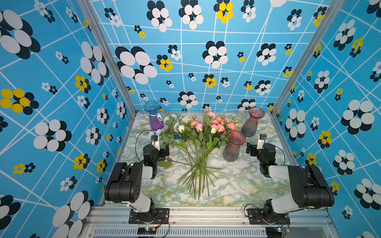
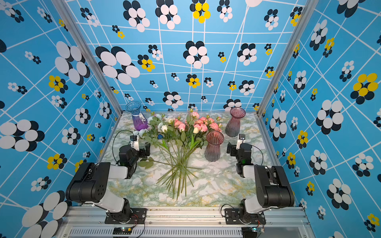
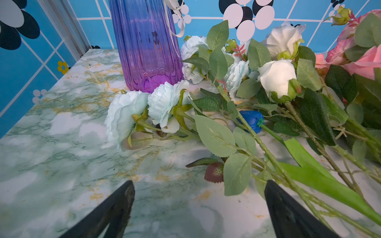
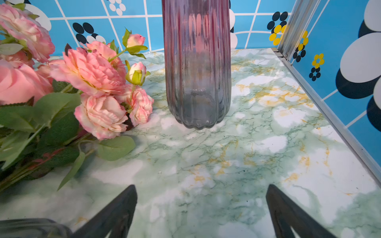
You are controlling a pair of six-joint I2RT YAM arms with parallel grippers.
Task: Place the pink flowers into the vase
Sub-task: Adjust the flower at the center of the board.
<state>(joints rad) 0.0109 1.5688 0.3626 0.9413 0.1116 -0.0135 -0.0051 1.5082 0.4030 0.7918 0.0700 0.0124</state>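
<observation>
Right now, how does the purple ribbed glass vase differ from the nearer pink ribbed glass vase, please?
The purple ribbed glass vase has a white ribbon at its neck; the nearer pink ribbed glass vase has none. The purple vase stands at the far left corner; the pink vase stands nearer, right of the flower pile. Both are upright, empty, with flared rims.

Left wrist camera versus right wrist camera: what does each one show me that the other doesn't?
Only the left wrist view: the purple vase, the white flowers and the small blue flower. Only the right wrist view: a pink-tinted vase. Both: the pink flowers, only at the picture's edge in the left wrist view; the marbled table; the blue patterned wall; and open jaws holding nothing, on the left gripper and the right gripper.
</observation>
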